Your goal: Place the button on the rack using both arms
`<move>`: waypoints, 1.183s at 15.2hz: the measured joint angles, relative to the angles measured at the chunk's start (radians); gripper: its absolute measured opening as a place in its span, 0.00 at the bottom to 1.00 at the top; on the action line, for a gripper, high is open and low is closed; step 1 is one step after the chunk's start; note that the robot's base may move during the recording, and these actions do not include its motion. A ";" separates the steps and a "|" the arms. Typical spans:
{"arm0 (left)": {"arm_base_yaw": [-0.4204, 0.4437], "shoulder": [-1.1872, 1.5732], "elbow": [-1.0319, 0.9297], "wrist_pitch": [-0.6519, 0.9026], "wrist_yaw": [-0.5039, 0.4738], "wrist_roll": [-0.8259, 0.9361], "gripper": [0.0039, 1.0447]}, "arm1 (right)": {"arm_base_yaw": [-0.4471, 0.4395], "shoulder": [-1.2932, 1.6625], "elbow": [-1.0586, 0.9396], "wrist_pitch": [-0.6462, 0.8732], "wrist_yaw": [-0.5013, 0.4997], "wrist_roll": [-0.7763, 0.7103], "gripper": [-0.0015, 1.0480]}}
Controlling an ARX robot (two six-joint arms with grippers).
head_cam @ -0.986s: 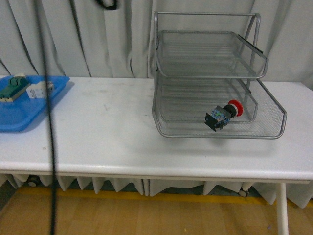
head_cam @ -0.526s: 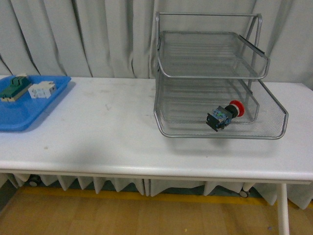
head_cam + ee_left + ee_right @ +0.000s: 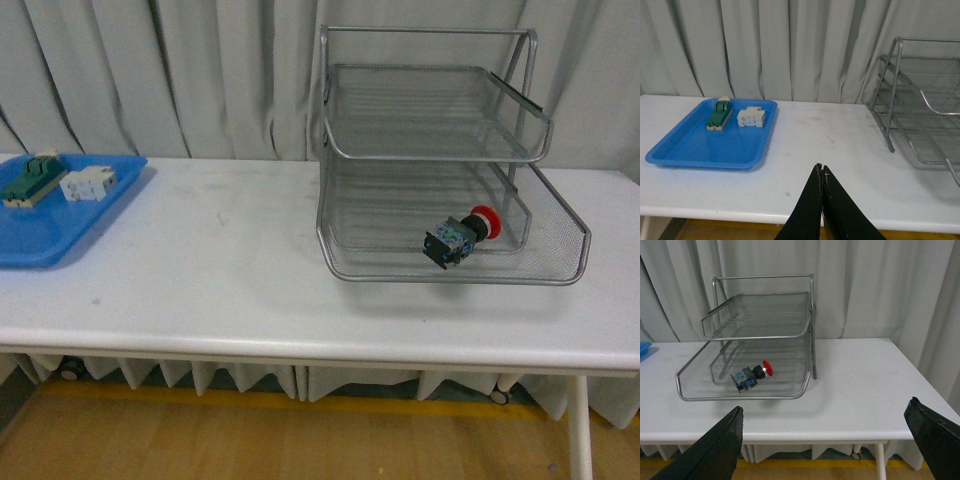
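On the white surface [image 3: 200,270], the button [image 3: 458,236] lies in the rack [image 3: 450,279] beyond our spread right claw [image 3: 824,412]. Our left claw [image 3: 822,172] is pressed together.

Soft, even light leaves a faint shadow beneath the rack [image 3: 455,281].

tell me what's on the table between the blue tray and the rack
Nothing: the front view shows only bare white table between the blue tray and the rack.
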 joint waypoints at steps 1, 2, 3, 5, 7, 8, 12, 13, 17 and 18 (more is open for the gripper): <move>0.000 -0.051 -0.019 -0.030 0.000 0.000 0.01 | 0.000 0.000 0.000 0.000 0.000 0.000 0.94; 0.000 -0.097 -0.034 -0.058 0.000 0.000 0.01 | 0.000 0.000 0.000 0.000 0.000 0.000 0.94; 0.000 -0.141 -0.051 -0.076 0.000 0.000 0.01 | 0.000 0.000 0.000 0.000 0.000 0.000 0.94; 0.000 -0.188 -0.100 -0.113 0.001 0.000 0.01 | 0.000 0.000 0.000 0.000 0.000 0.000 0.94; 0.000 -0.300 -0.101 -0.185 0.001 0.000 0.01 | 0.000 0.000 0.000 0.000 0.000 0.000 0.94; 0.000 -0.332 -0.101 -0.209 0.002 0.000 0.01 | 0.000 0.000 0.000 0.000 0.000 0.000 0.94; 0.000 -0.452 -0.101 -0.332 0.002 0.000 0.01 | 0.000 0.000 0.000 0.000 0.000 0.000 0.94; 0.000 -0.480 -0.101 -0.351 0.002 0.000 0.01 | 0.000 0.000 0.000 0.000 0.000 0.000 0.94; 0.000 -0.565 -0.101 -0.439 0.002 0.000 0.01 | 0.000 0.000 0.000 0.000 0.000 0.000 0.94; 0.000 -0.587 -0.101 -0.458 0.002 0.000 0.01 | 0.000 0.000 0.000 0.000 0.000 0.000 0.94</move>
